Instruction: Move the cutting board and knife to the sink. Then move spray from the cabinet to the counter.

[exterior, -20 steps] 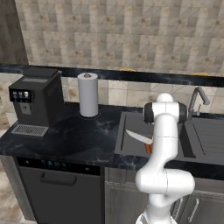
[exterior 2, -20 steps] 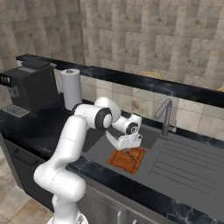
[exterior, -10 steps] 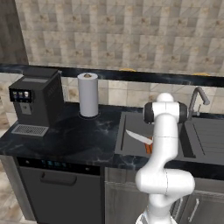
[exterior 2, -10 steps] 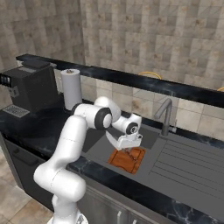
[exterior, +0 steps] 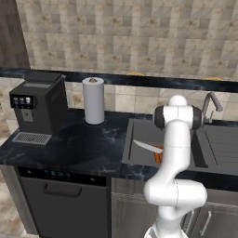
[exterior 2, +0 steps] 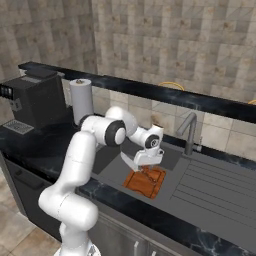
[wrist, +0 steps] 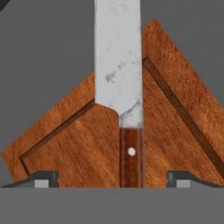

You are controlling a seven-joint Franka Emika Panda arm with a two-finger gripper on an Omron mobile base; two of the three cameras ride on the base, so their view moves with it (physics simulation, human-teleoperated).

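Hand [wrist: 112,177]: released, fingertips [wrist: 41,178] wide on both sides of the knife [wrist: 124,109] handle; knife rests on the cutting board [wrist: 87,148] in the sink [exterior 2: 210,192] basin; likely rigid, light, thin; regrasp at wooden handle, not slick blade; tabletop [exterior: 79,148] beyond.

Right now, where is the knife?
The knife is in the sink, over the cutting board. In the hand view its handle runs between the gripper fingertips, which stand wide apart.
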